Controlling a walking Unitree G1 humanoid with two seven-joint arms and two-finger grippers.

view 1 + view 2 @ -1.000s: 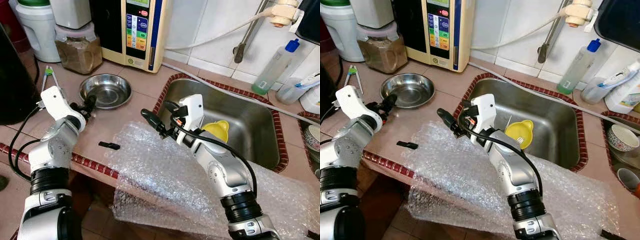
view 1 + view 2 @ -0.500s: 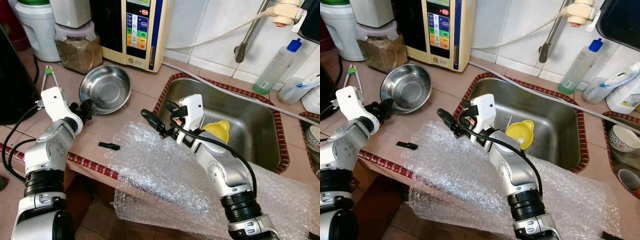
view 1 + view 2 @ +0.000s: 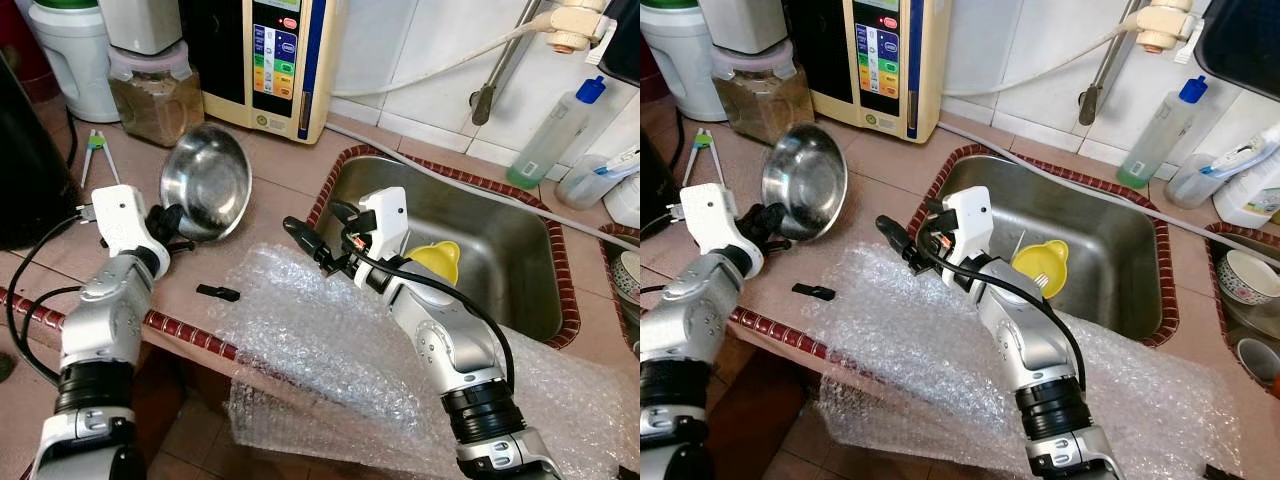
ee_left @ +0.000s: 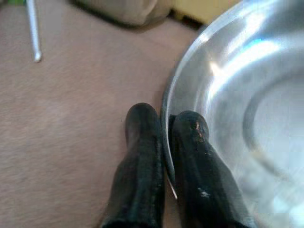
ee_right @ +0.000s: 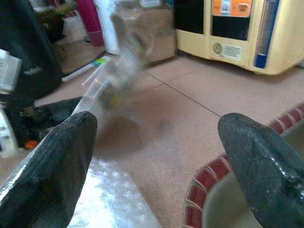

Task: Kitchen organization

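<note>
A steel bowl [image 3: 208, 181] stands tipped up on its edge over the pink counter [image 3: 270, 215], its hollow facing left. My left gripper [image 3: 172, 222] is shut on the bowl's near rim; the left wrist view shows both black fingers [image 4: 142, 156] pinching the rim [image 4: 167, 142]. My right gripper [image 3: 315, 232] hovers open at the sink's left corner, above the bubble wrap [image 3: 330, 350], with nothing between its fingers. A yellow bowl [image 3: 436, 259] lies in the steel sink [image 3: 500, 250].
A cream water machine [image 3: 270, 60], a jar of brown powder [image 3: 155, 100] and a white jug [image 3: 75, 60] line the back. Green-handled tongs [image 3: 95, 150] and a small black piece [image 3: 218, 292] lie on the counter. Bottles [image 3: 548, 130] stand behind the sink.
My left gripper has lifted the bowl from flat on the counter, tilting it up onto its edge. The right arm has stayed where it was.
</note>
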